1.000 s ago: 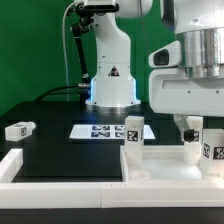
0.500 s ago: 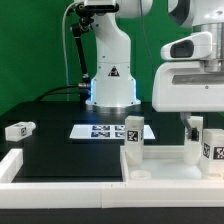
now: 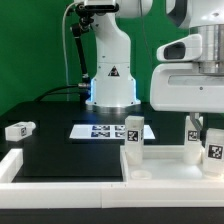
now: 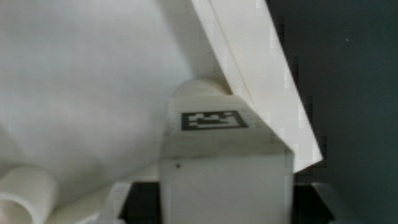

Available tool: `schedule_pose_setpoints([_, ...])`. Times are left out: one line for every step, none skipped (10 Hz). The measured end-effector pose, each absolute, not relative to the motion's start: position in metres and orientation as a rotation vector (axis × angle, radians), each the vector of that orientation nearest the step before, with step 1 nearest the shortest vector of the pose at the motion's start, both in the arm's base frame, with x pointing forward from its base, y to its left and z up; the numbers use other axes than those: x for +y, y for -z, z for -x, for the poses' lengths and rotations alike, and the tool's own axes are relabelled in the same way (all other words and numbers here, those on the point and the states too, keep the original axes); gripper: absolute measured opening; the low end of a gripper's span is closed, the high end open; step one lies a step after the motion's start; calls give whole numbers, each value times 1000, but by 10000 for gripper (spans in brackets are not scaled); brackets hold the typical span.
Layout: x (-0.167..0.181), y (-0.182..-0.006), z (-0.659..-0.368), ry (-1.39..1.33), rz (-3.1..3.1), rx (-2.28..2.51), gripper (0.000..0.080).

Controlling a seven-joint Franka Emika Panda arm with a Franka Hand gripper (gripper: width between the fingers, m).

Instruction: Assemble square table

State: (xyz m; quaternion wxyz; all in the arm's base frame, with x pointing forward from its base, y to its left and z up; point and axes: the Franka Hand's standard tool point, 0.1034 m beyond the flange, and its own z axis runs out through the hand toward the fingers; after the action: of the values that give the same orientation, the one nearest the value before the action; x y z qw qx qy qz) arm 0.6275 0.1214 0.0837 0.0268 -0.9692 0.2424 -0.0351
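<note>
The white square table top (image 3: 165,162) lies at the exterior view's lower right. Three tagged white legs stand on it: one near its left corner (image 3: 133,138), one at the far right edge (image 3: 215,146), and one between them (image 3: 194,143). My gripper (image 3: 193,123) hangs over the rightmost leg, its fingers down either side of the leg's upper end. In the wrist view the leg (image 4: 217,150) fills the gap between my dark fingers (image 4: 143,202), and my gripper (image 4: 222,202) is shut on it, next to the top's raised rim (image 4: 249,60). A fourth leg (image 3: 18,129) lies loose at the left.
The marker board (image 3: 98,130) lies flat behind the table top. A long white L-shaped wall (image 3: 60,178) runs along the front and the left. The robot's base (image 3: 110,70) stands at the back. The mat is black.
My hand has shifted slightly to the exterior view's right over the rightmost leg. The rightmost leg has turned and tilted; the other legs and the table top have stayed where they were.
</note>
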Motion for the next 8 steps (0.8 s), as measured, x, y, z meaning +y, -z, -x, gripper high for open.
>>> schedule_pose_setpoints([121, -83, -627, 101, 2956, 878, 291])
schedule_pose_setpoints([118, -82, -630, 44, 2876, 1145, 291])
schedule_pose_setpoints([117, -82, -632, 10, 2748, 1400, 291])
schedule_pose_setpoints([117, -82, -631, -27, 2505, 1757, 291])
schedule_pose_setpoints([118, -81, -631, -62, 2239, 2056, 291])
schedule_pose_setpoints([115, -81, -629, -41, 2173, 2089, 291])
schedule_pose_setpoints([116, -81, -628, -39, 2073, 2184, 291])
schedule_pose_setpoints([116, -81, -628, -42, 2039, 2217, 291])
